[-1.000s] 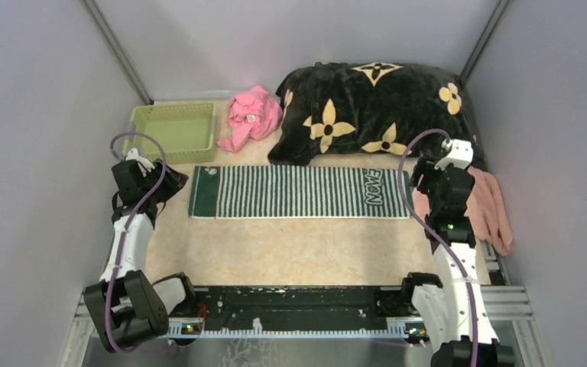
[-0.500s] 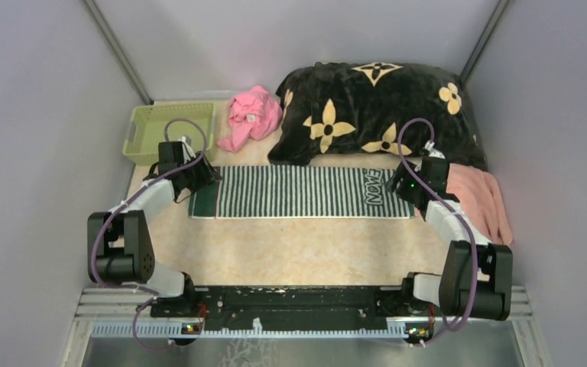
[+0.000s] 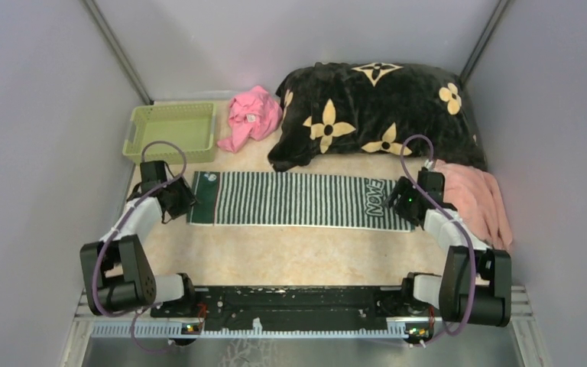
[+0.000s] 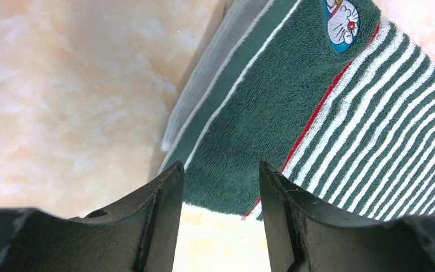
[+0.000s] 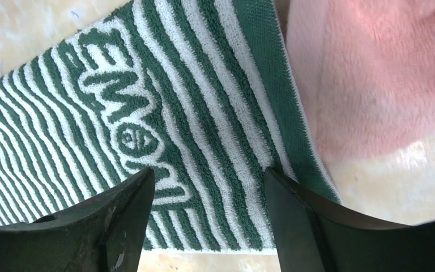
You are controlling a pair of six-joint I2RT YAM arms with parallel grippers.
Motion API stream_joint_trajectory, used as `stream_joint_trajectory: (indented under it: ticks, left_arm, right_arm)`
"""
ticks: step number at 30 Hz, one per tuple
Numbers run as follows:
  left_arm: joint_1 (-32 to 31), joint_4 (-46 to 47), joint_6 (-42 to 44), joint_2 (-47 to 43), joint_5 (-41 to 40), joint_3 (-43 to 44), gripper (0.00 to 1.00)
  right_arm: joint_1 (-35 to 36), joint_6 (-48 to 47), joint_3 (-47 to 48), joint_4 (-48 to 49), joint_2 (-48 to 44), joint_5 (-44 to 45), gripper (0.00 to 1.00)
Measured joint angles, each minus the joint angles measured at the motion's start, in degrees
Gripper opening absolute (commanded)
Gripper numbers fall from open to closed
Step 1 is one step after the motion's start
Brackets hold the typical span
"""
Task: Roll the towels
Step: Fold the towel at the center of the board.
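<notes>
- Jaws spread on both sides, nothing pinched: the left gripper [image 4: 220, 170] hangs over the near corner of the dark green white-striped terry towel [image 3: 298, 200], and the right gripper [image 5: 208, 173] is poised over its lettered end.
- That striped towel lies flat across the middle of the mottled cream table [image 3: 290, 252]. Its long axis runs from 9 o'clock to 3 o'clock, with the 3 o'clock end dipping slightly toward the arm bases.
- The solid green band with the small cartoon badge points to 9 o'clock; the woven lettering points to 3 o'clock.
- The plain pale salmon-pink terry towel [image 3: 481, 202] sits at 3 o'clock, rumpled and touching the striped towel's end hem. Which one lies on top, I cannot tell.
- The big black blanket with tan flowers [image 3: 374, 107] is heaped at 1 o'clock, just beyond the striped towel's far edge.
- My read: this is the approach to take hold of the towel's ends.
- To do it well, bite only the hem, one layer deep, and keep the salmon cloth out of the right jaws.
- Square the towel up, then roll from one short end along that 9-to-3 line, keeping the side edges even so the roll does not cone.
</notes>
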Motion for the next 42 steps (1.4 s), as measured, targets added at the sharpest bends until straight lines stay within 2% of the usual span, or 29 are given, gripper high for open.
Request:
stream_joint_trajectory:
  ticks: [6,13,18,22,29,38,40,42]
  left_arm:
    - [1.07,-5.09,0.48,-5.95,-2.84,1.16,0.65]
    - [1.16,-7.48,-1.77,-13.11,-5.03,1.97,0.70]
    - [3.78,-7.26,-4.68,-13.97,-5.57,-0.92,0.62]
    - [5.99,-6.71,-6.88,-10.80,-3.69,-3.26,0.52]
    - [6.75,-4.74,-8.92,-6.56,-0.22,-5.16,0.49]
    - [6.86,-3.28,-9.60,-3.61,-0.87,-5.38,0.47]
    - [6.86,-2.91,-9.86,-3.58,-1.33,-5.46,0.41]
    - [6.86,-2.58,-10.03,-3.37,-1.97,-5.46,0.31]
  right_arm:
    - [0.00,-0.98,-0.61,-7.45,-5.64,0.94,0.75]
    - [0.00,-0.02,6.51,-20.63,-10.60,10.73,0.81]
    - [-0.04,1.79,8.31,-24.20,-11.61,14.03,0.80]
    - [-0.04,2.19,8.28,-25.03,-11.56,13.92,0.79]
    - [-0.04,1.95,8.28,-24.90,-11.63,13.31,0.78]
    - [-0.04,1.42,8.17,-24.48,-13.05,12.26,0.77]
    - [-0.04,1.29,8.17,-24.37,-13.60,12.17,0.77]
    - [-0.04,1.22,8.17,-24.35,-13.90,12.09,0.77]
